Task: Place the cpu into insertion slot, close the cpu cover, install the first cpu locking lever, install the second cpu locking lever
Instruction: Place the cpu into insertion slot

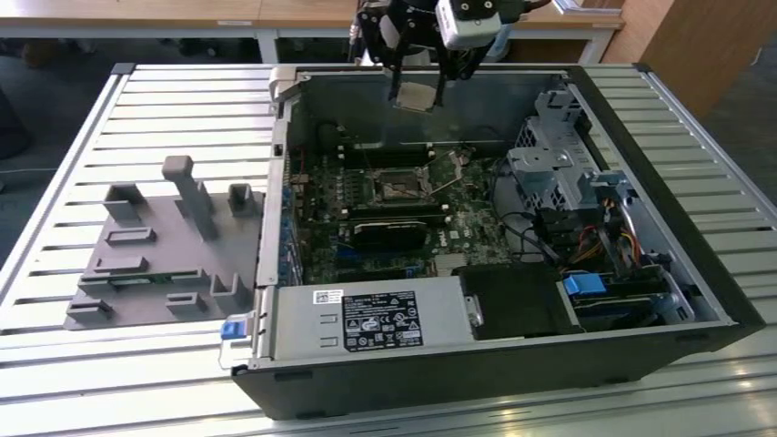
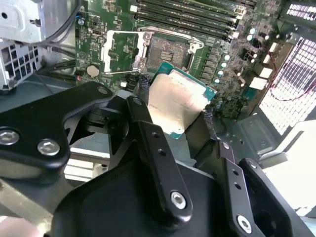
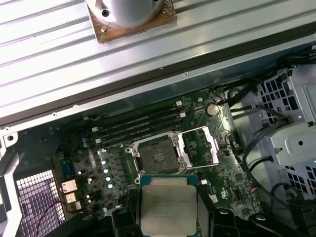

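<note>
1. Your tool [image 2: 175, 112] is clenched on the flat square silver-topped cpu [image 2: 174, 98], with a black finger [image 2: 148, 140] on each of two opposite edges.
2. Being square, the cpu has no long axis. Its metal top faces both wrist cameras.
3. It hangs over the open black computer case [image 1: 486, 369], clear of the square black insertion slot [image 3: 155, 157].
4. The first wrist view shows you the silver frame cpu cover [image 3: 200, 147] swung open beside the slot.

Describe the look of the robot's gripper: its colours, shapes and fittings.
The gripper is matte black: two long, flat-sided fingers on hinged links, joined by round silver bolts, on a bulky black body. In the exterior view a light grey module sits by the wrist.
</note>
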Robot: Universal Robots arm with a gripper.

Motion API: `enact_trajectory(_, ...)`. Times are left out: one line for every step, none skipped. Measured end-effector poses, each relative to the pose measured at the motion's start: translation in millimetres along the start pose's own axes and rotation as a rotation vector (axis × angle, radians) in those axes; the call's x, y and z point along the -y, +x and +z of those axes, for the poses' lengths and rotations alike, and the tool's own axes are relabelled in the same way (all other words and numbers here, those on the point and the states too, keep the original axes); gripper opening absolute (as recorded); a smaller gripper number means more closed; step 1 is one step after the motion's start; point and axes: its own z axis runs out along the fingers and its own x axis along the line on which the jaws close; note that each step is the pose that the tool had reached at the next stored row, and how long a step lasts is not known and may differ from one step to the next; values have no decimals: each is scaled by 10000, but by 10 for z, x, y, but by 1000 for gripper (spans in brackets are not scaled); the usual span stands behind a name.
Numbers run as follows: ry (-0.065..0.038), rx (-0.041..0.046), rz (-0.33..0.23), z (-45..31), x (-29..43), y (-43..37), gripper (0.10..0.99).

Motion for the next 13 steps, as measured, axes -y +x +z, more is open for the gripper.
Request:
enact_trajectory(2,9,92,1,0,0,541)
enact_trajectory(4,19,190,2,0,0,541)
enact_trajectory(7,28,285,3,0,0,541)
enact_trajectory(9,38,380,4,-1,0,541)
enact_trajectory(12,48,478,5,-1,1,541)
enact_trajectory(15,59,583,6,-2,1,541)
enact_trajectory(17,67,676,7,-2,1,541)
enact_trajectory(18,76,771,8,-2,1,541)
enact_trajectory(20,86,864,9,-3,1,541)
enact_trajectory(22,95,958,10,-4,1,541)
enact_trajectory(26,104,1049,11,-6,2,541)
enact_trajectory(29,112,1131,12,-8,3,541)
enact_trajectory(32,121,1212,14,-9,3,541)
